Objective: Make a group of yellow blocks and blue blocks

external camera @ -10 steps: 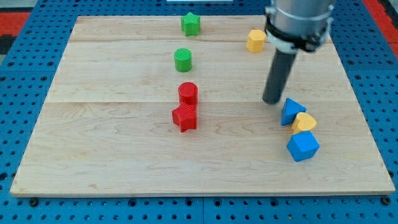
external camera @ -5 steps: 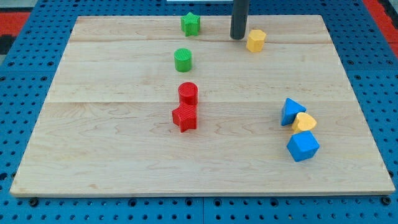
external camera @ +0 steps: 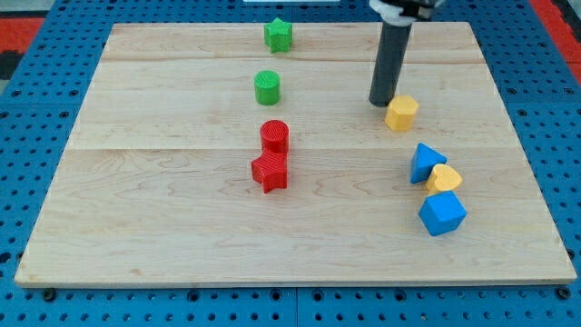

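My tip [external camera: 381, 101] stands on the board just left of and above a yellow hexagonal block [external camera: 401, 113], touching or nearly touching it. Below that, at the view's right, a blue triangular block [external camera: 425, 163], a smaller yellow block [external camera: 444, 177] and a blue cube-like block [external camera: 442, 213] sit packed together in a slanted column. The yellow hexagonal block lies a short gap above the blue triangular block.
A green star block [external camera: 279, 34] and a green cylinder [external camera: 267, 87] sit at the view's top centre. A red cylinder [external camera: 274, 136] touches a red star block [external camera: 270, 171] in the middle. The wooden board [external camera: 136, 182] rests on a blue pegboard.
The rod went from beside the blue triangular block up to the yellow hexagonal block, then pushed it down and to the right, toward the blue and yellow cluster. The other blocks have not moved.
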Motion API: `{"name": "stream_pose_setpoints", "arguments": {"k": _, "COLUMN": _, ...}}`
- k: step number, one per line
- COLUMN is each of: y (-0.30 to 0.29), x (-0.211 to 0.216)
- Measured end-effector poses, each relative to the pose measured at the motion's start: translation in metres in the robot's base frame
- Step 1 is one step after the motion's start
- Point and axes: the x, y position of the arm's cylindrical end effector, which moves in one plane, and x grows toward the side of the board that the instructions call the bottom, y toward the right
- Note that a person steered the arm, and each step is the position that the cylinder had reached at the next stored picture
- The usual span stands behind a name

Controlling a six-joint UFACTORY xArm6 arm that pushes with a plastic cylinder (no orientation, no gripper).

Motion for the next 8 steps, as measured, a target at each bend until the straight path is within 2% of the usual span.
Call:
{"name": "stream_pose_setpoints", "arguments": {"k": 1, "y": 0.003, "x": 0.014}}
{"name": "stream_pose_setpoints", "arguments": {"k": 2, "y": 0.002, "x": -0.018}}
{"name": "stream_pose_setpoints", "arguments": {"k": 4, "y": 0.03, "x": 0.03}}
{"name": "stream_pose_setpoints", "arguments": {"k": 5, "y": 0.028, "x": -0.004}}
{"name": "stream_pose_setpoints", "arguments": {"k": 6, "y": 0.067, "x": 0.018}}
{"name": "stream_pose_setpoints", "arguments": {"k": 8, "y": 0.038, "x": 0.049}}
